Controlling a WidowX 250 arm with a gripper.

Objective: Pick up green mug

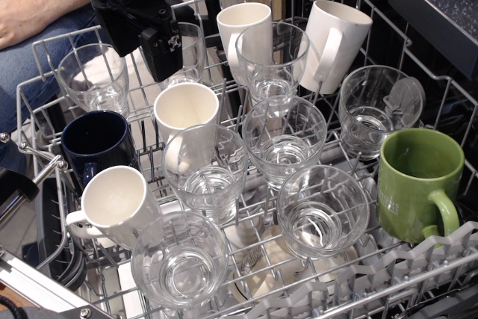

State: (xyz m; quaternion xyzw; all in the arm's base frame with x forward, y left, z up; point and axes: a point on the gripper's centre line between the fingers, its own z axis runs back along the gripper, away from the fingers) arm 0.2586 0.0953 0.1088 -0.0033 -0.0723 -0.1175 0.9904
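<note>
Green mug point(418, 181) upright at the rack's point(45, 42) right edge (handle facing front), claw point(142, 16) hovering far left, grip state unreadable, navy mug point(97, 143) opposite

So the robot's end is basically a chunky black block, the gripper point(146, 16), up in the top left of the shot. Matte black housing, boxy with hard edges and a few stepped panels, looks like moulded plastic or anodised metal. There's a slightly glossier black section lower down on it with a rectangular face. Can't make out fingers or any logos, too dark and partly cropped by the frame edge. A black strut or cable-ish piece runs up behind it toward the top. No visible screws I can pick out, and no coloured markings anywhere on it, just black on black really.
</note>
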